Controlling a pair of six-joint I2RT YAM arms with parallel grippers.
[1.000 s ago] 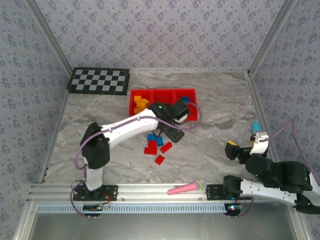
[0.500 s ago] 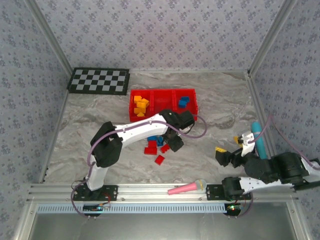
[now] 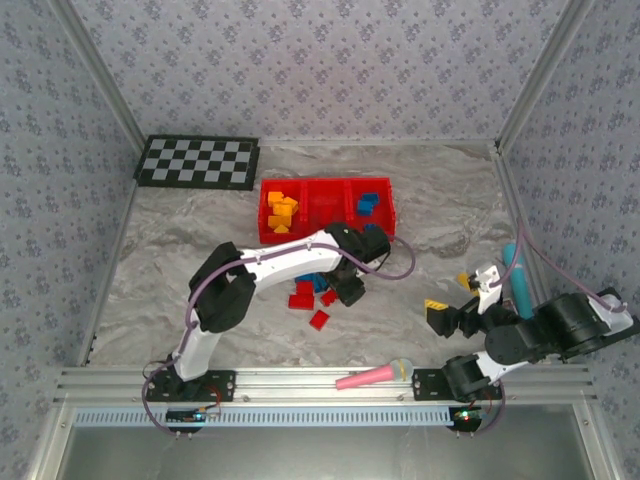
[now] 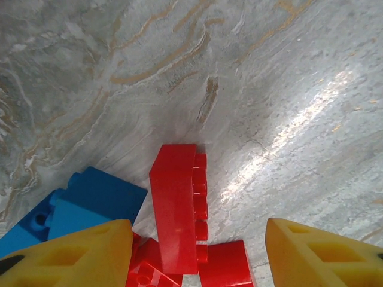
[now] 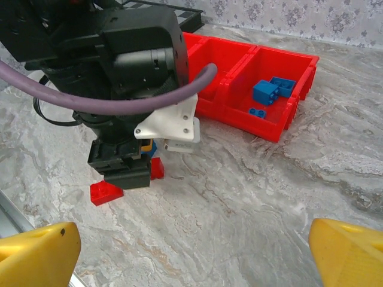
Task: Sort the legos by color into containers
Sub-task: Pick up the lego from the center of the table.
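Left gripper [image 4: 198, 254] stood partly open. Its yellow fingertips [image 4: 66, 254] straddled a red brick [image 4: 175, 209] with a gap on each side, and nothing was gripped. Compared with one second earlier, this gripper had descended from above the near wall of the red tray [image 3: 325, 238] to the loose legos [image 3: 301, 300] on the table, and its jaws had narrowed. Right gripper [image 5: 191, 251] was spread wide and empty. Over the same interval it had shifted leftward while its arm folded back at the right.

The red brick was a long block of glossy moulded plastic, resting on a long edge with its studs facing sideways. A blue brick [image 4: 90, 200] lay just beside it, and further red pieces [image 4: 224, 266] touched its near end.

The tray was shallow, rectangular bright red plastic with three side-by-side compartments. The left compartment held orange-yellow bricks [image 3: 281, 210] and the right compartment held blue bricks [image 3: 369, 203].

The table surface [image 3: 200, 260] was smooth, with a grey marble pattern veined in tan and a streak of reflected light. A black-and-white checkerboard [image 3: 197, 161] lay flat at the far left. A pink microphone-shaped toy [image 3: 372, 377] lay by the front rail, and a teal cylinder [image 3: 512, 270] lay near the right edge.
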